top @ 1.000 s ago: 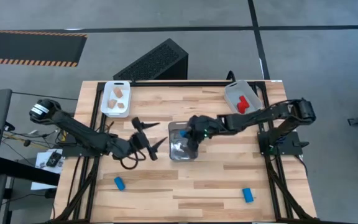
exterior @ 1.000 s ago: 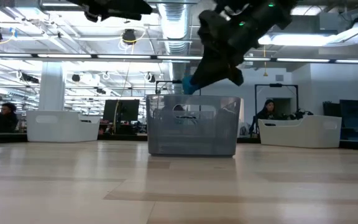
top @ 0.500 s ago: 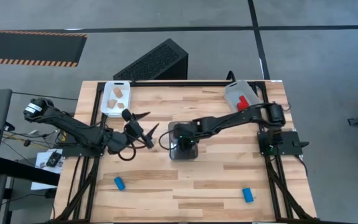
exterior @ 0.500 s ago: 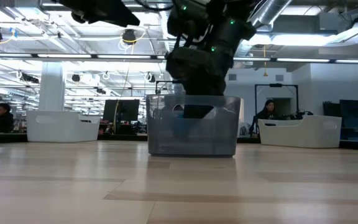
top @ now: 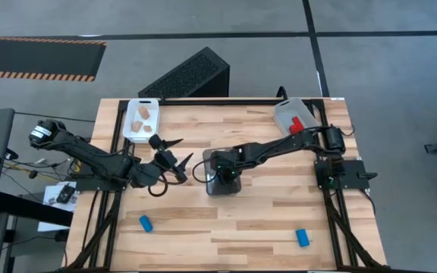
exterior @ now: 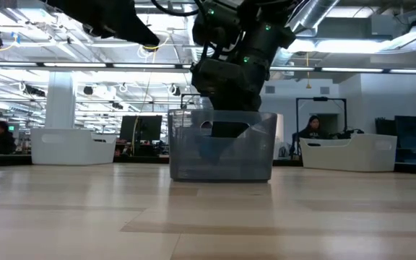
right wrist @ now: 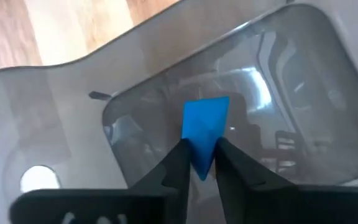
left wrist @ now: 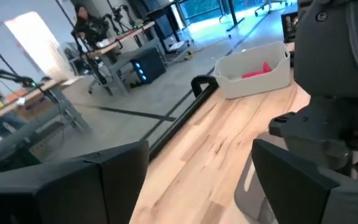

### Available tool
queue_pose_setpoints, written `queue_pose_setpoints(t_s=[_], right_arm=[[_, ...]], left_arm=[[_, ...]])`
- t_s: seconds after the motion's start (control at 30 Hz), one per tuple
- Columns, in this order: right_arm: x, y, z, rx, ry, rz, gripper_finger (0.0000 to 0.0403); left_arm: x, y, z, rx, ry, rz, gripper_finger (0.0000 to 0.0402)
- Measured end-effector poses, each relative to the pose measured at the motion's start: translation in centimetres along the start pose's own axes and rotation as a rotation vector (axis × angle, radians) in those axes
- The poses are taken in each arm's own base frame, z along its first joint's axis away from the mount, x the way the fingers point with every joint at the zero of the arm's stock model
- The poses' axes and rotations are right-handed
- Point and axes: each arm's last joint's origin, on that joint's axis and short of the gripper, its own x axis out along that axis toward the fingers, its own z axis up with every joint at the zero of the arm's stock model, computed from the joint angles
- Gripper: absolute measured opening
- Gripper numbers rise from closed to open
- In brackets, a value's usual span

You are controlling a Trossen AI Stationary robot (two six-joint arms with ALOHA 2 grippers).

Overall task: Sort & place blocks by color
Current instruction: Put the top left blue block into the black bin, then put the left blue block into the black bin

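Across the counter (top: 279, 220), sorting is judged partly done: wood blocks (top: 143, 115) lie in the far-left white tray (top: 130, 130), a red block (top: 297, 125) in the far-right grey tray (top: 283, 114). Inside the central clear bin (top: 212, 187), a blue block (right wrist: 205, 127) is pinched by the right gripper (right wrist: 199, 163); two blue blocks (top: 146, 223) (top: 302, 237) remain near. The left gripper (top: 174, 155), jaws spread, waits left of the bin.
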Motion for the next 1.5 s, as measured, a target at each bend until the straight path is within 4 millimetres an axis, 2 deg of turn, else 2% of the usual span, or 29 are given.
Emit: queue_pose_setpoints(t_s=[0.3,0.4,0.5,0.63,0.8,0.9,1.03,1.1,1.2,1.33,1.5], right_arm=[[-1.2,0.4,0.2,-0.044,-0.061,-0.054,0.0193],[-1.6,1.3,-0.2,-0.084,-0.113,-0.139,0.0223],[-2.4,2.8,-1.0,-0.124,-0.248,-0.222,0.0235],[-5.1,5.0,-3.6,-0.158,-0.460,-0.248,0.0225],[-8.9,6.2,-7.9,-0.174,-0.640,-0.084,0.0206],[-10.2,6.3,-10.7,-0.184,-0.681,-0.005,0.0199],[-10.6,6.2,-13.9,-0.197,-0.695,0.061,0.0196],[-10.3,6.0,-15.2,-0.202,-0.692,0.056,0.0197],[-9.7,5.9,-16.3,-0.212,-0.689,0.029,0.0198],[-8.8,6.0,-16.7,-0.203,-0.719,-0.007,0.0197],[-7.2,6.5,-16.8,-0.199,-0.736,-0.005,0.0194]], left_arm=[[-0.2,-0.1,-1.4,-0.058,0.088,-0.037,0.0275],[-0.6,-0.1,-2.4,-0.099,0.147,-0.042,0.0275],[-1.3,-0.3,-3.4,-0.179,0.227,-0.091,0.0275],[-2.8,-1.0,-4.5,-0.313,0.384,-0.230,0.0269],[-5.5,-2.6,-5.0,-0.455,0.520,-0.449,0.0238],[-7.5,-3.8,-4.8,-0.513,0.545,-0.589,0.0216],[-10.2,-6.0,-4.4,-0.543,0.471,-0.733,0.0198],[-11.0,-7.1,-4.1,-0.486,0.465,-0.762,0.0194],[-12.2,-8.6,-3.5,-0.260,0.532,-0.831,0.0189],[-12.9,-9.9,-2.7,0.131,0.788,-0.863,0.0184],[-13.1,-10.2,-2.9,0.538,1.087,-0.742,0.0188]])
